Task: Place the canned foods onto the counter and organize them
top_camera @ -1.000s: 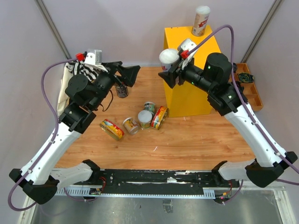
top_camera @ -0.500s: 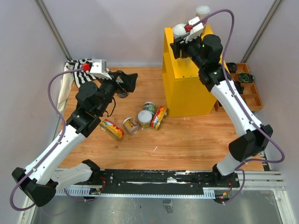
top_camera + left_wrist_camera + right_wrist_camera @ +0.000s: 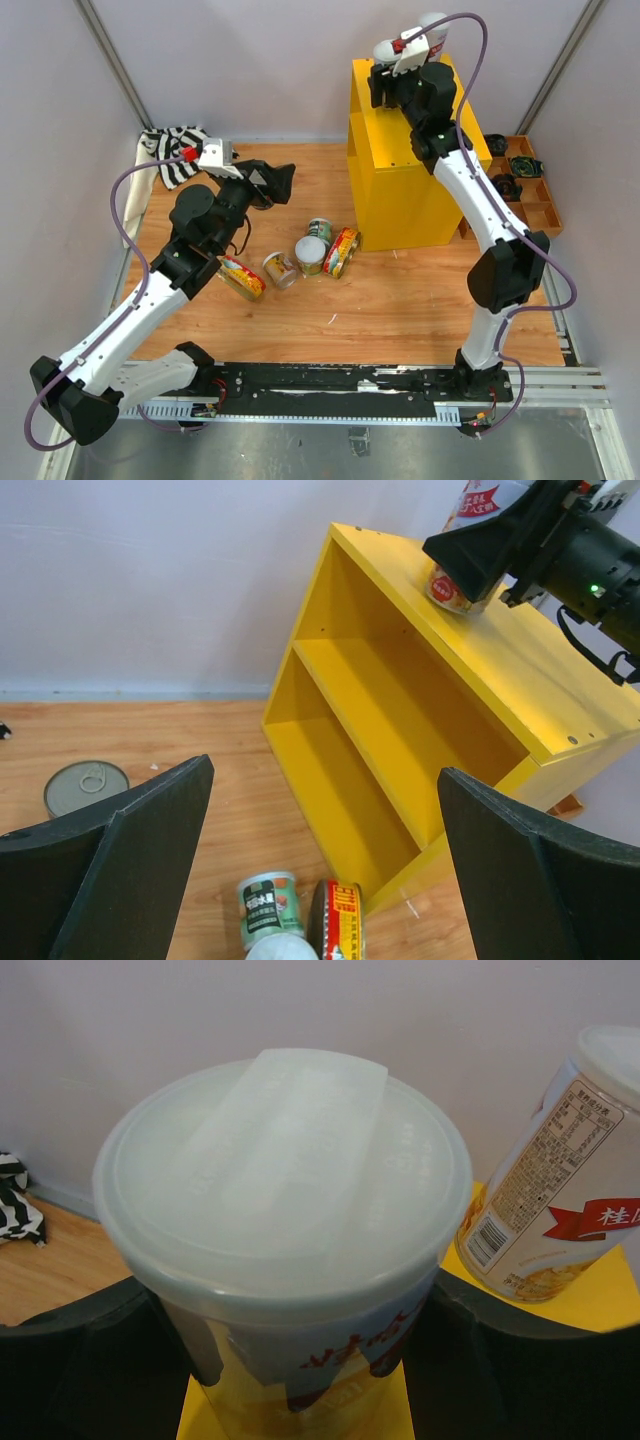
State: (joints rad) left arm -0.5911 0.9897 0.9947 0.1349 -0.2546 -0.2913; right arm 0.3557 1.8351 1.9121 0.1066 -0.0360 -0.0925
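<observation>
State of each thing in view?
left tool: open, empty
right tool: shut on white-lidded can
white-lidded can: upright, gripped
second can: upright on counter
counter: visible shelves empty
dark can: upright
green can: upright
beige can: tipped over
yellow-red can by counter: on side
other yellow-red can: on side

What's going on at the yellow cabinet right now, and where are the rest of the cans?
The right gripper is clamped on a white-lidded can, holding it at the top of the yellow cabinet, beside a beige can standing there. The left gripper hangs open over the wooden table, holding nothing. Five cans lie clustered on the table, and a metal-topped can stands apart.
</observation>
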